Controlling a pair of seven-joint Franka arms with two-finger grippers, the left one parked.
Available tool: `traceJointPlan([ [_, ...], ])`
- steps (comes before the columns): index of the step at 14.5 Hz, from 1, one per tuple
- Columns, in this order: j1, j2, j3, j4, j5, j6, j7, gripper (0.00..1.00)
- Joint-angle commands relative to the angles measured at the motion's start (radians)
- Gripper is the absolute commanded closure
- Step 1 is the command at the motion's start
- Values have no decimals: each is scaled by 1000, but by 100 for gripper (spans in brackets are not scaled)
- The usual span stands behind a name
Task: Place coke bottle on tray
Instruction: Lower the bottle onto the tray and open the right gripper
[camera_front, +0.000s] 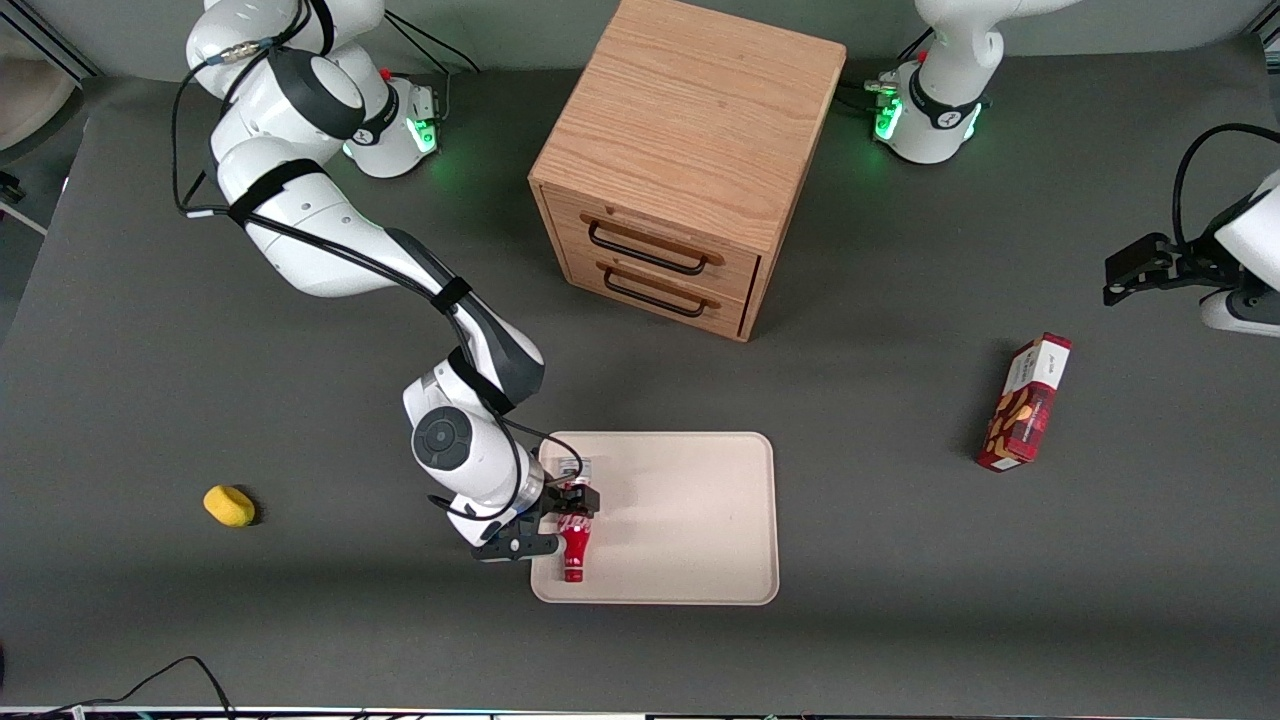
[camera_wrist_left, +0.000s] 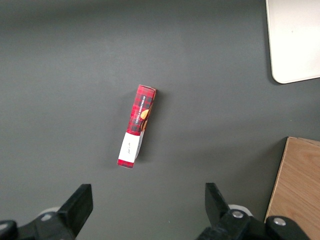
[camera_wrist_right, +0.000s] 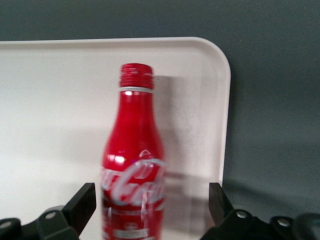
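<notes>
The coke bottle (camera_front: 573, 545), red with white script and a red cap, is on the pale beige tray (camera_front: 690, 520), near its corner closest to the front camera at the working arm's end. Its cap points toward the front camera. My right gripper (camera_front: 572, 500) is around the bottle's lower body. In the right wrist view the bottle (camera_wrist_right: 134, 150) stands between the black fingers (camera_wrist_right: 82, 205) with a gap on each side, so the gripper (camera_wrist_right: 148, 212) is open. The tray (camera_wrist_right: 50, 100) and the dark table fill the background there. The bottle rests on the tray.
A wooden drawer cabinet (camera_front: 680, 160) stands farther from the front camera than the tray. A red snack box (camera_front: 1025, 403) lies toward the parked arm's end, also in the left wrist view (camera_wrist_left: 137, 125). A yellow object (camera_front: 229, 505) lies toward the working arm's end.
</notes>
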Motion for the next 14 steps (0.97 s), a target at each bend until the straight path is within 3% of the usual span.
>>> traceJointPlan([
  [1,13,15,-8,30,-33,3,36,0],
  [3,12,15,-8,10,-62,3,36,0],
  [14,-2,-24,-7,8,-62,-9,37,0],
])
